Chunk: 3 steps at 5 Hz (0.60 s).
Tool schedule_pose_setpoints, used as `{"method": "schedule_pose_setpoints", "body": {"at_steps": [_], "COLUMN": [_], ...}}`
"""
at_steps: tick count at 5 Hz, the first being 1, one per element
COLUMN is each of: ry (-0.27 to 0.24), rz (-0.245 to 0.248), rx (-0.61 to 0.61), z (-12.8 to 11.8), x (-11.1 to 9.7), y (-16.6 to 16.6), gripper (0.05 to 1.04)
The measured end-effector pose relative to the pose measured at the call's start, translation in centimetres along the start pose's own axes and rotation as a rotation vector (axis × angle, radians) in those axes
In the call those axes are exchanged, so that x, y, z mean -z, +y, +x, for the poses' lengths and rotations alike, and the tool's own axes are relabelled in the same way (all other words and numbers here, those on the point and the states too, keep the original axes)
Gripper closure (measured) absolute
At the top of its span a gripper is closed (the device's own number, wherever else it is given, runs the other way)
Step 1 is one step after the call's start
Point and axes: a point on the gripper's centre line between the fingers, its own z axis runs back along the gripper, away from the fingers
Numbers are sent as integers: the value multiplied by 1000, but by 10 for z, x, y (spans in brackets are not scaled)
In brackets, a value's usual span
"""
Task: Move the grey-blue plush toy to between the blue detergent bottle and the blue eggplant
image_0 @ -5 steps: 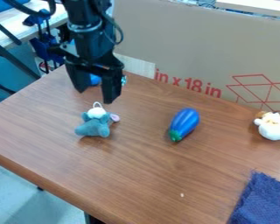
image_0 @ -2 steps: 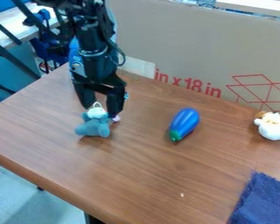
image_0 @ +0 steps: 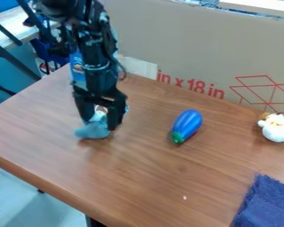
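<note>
One teal plush toy (image_0: 94, 130) between wide-parted jaws; blue toy eggplant (image_0: 187, 124) apart, on table (image_0: 138, 177).

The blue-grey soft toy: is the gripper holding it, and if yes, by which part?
It cannot be told if the soft toy is held: the gripper straddles its upper part, fingers apart, contact unclear.

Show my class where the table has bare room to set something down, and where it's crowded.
The widest bare patch on the table lies between the grey-blue toy, the eggplant, the cloth and the near edge. Another separates the eggplant and white toy. It's crowded at the grey-blue toy, with the gripper around it.
</note>
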Motion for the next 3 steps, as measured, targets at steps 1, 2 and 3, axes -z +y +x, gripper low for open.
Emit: {"method": "schedule_pose_setpoints", "body": {"at_steps": [1,2,3], "ry": [0,38,38], "rz": [-14,-33,-29], "rx": [-37,-56,-57], "z": [1,1,0], "x": [13,29,30], "y": [7,8,5], "gripper": [82,82,121]}}
